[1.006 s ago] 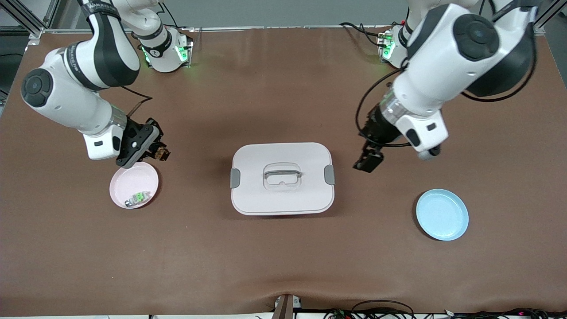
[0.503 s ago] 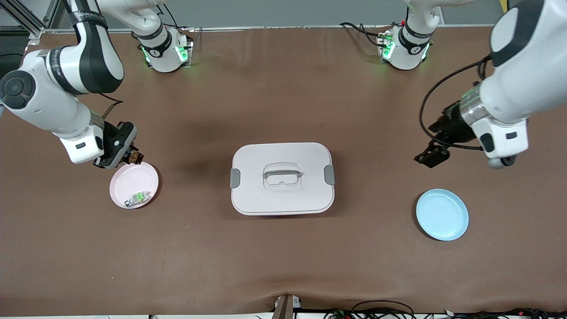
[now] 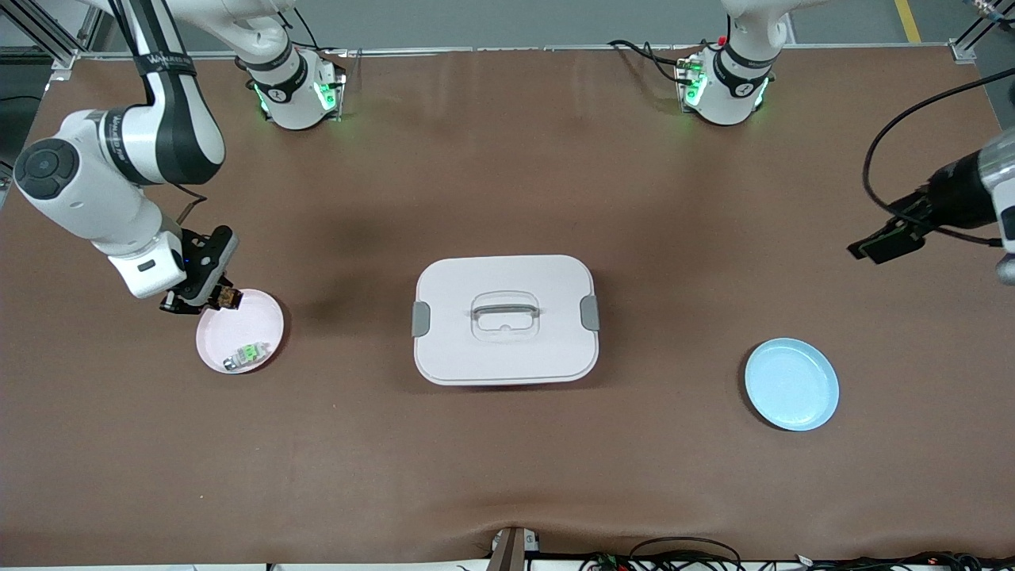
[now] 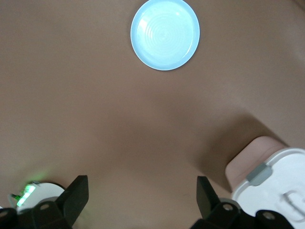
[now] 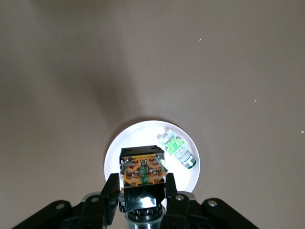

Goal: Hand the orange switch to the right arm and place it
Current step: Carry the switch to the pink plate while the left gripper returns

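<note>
the right arm's black two-finger gripper (image 3: 208, 295) hangs over the rim of the small round pink plate (image 3: 258, 317) near the right arm's end of the brown tabletop (image 3: 507, 476), its fingers pressed against the sides of the orange switch (image 3: 228, 297), a stubby black part with an orange and metal face. in the right wrist view the switch (image 5: 143, 172) sits clamped between the two fingers (image 5: 108, 191), its orange face turned up toward the camera, and its lower body is hidden between the fingers, so its shape below the face is hard to make out. the switch is in the air above the plate (image 5: 116, 148), not resting on it. a small green-and-silver part (image 3: 246, 354) lies in the pink plate, at the side nearer the front camera; in the right wrist view it (image 5: 177, 149) lies beside the held switch. the left arm's black two-finger gripper (image 3: 884, 242) is over bare tabletop close to the left arm's end of the table, with most of that arm cut off by the frame; in the left wrist view its fingers (image 4: 76, 193) stand spread wide with nothing between them. a pale lidded rectangular box with a grey handle (image 3: 505, 319) sits at the table's middle. a small round light blue plate (image 3: 790, 384) lies toward the left arm's end, nearer the front camera than the left gripper.
</note>
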